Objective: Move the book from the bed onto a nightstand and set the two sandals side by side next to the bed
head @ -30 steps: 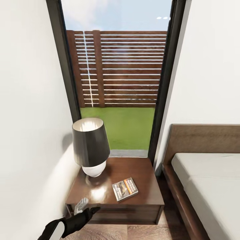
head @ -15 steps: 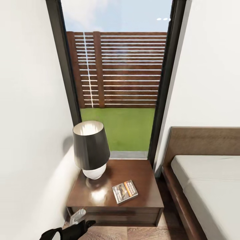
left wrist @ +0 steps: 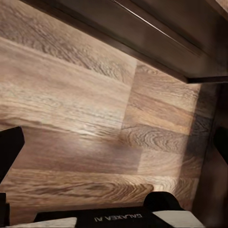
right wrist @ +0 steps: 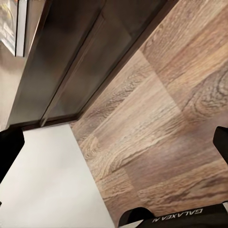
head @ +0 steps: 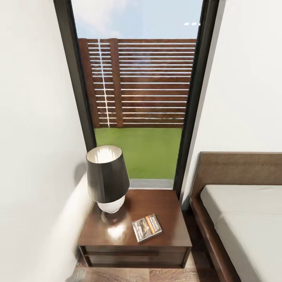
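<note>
Since a second ago the head camera has tilted or drawn back a little: nightstand and lamp sit lower in the frame, and the left arm seen at the lower left edge then is gone from it now. Book has kept its place on the top.

Head view: book point(head: 147, 227) lies flat on the nightstand point(head: 168, 207), toward the front right, well apart from the lamp point(head: 107, 178). Bed point(head: 243, 219) just beside the nightstand on the right; mattress bare where visible. Window point(head: 137, 90) behind, with fence and grass. No sandals visible.

Left wrist view: plank floor point(left wrist: 71, 109) with the dark nightstand base above it. Left gripper point(left wrist: 114, 142) jaws stand wide, black fingertips at either edge of the frame, nothing between them.

Right wrist view: floor, nightstand front point(right wrist: 66, 61), white wall base point(right wrist: 47, 180). Right gripper point(right wrist: 114, 142) likewise spread wide and empty.

Judgement: book step looks done; next is finding the sandals. Back away squarely, arms tucked, to avoid clipping the nightstand or bed frame in this narrow gap. Floor is flat, smooth wood; sandals should sit steady on it.
</note>
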